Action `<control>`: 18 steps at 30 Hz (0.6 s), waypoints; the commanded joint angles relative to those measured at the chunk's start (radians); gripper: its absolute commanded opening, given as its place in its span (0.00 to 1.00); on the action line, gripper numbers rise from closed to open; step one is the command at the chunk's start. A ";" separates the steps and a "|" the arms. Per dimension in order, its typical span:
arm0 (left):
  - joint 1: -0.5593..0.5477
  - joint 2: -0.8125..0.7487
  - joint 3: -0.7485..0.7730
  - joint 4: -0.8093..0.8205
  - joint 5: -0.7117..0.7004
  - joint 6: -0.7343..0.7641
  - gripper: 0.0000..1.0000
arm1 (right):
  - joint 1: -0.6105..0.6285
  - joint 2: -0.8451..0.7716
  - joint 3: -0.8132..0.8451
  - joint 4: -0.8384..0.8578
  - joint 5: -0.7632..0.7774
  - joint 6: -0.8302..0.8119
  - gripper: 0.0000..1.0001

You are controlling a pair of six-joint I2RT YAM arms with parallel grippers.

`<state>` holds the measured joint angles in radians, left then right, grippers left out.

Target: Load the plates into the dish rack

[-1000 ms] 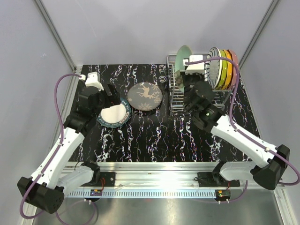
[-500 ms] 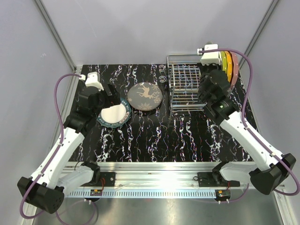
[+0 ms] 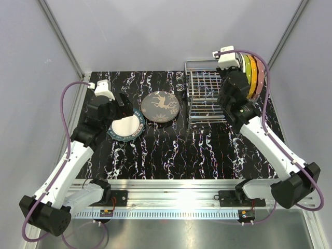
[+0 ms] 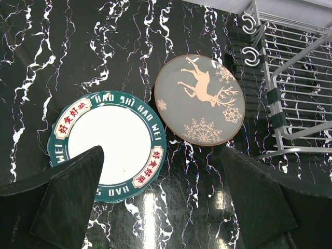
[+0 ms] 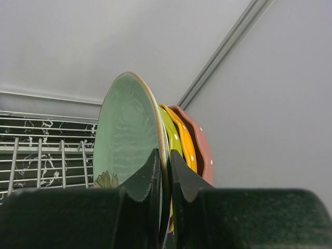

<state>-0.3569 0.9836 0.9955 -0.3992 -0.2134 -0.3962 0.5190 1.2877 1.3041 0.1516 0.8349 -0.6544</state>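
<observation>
Right wrist view: the right gripper is clenched on the rim of a green plate, with one finger on each face. That plate stands upright at mid-frame. Just right of it, also on edge, are a yellow-green plate, an orange plate and a pink plate. The rack shows as wires at the lower left. Whether the green plate's lower edge sits in a slot cannot be told.

In the top external view the rack stands at the upper right of the table, and the row of upright plates is at its right end, under the right arm.

Left of centre, two plates lie flat on the table: a teal plate with a white middle and, up and to its right, a grey deer plate, their edges meeting. The left gripper hangs over the teal plate, released wide and grasping nothing. In the left wrist view its fingers fill the lower corners.
</observation>
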 commanded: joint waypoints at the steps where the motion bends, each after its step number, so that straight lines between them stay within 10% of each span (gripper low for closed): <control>1: -0.001 0.001 0.040 0.036 0.002 0.002 0.99 | -0.023 -0.013 0.055 0.152 -0.045 -0.041 0.00; 18: -0.001 0.013 0.043 0.031 0.011 0.000 0.99 | -0.086 0.033 0.004 0.157 -0.148 0.039 0.00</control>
<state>-0.3569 0.9928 0.9958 -0.4019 -0.2127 -0.3962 0.4427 1.3254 1.2903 0.1604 0.7353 -0.6384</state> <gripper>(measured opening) 0.988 0.148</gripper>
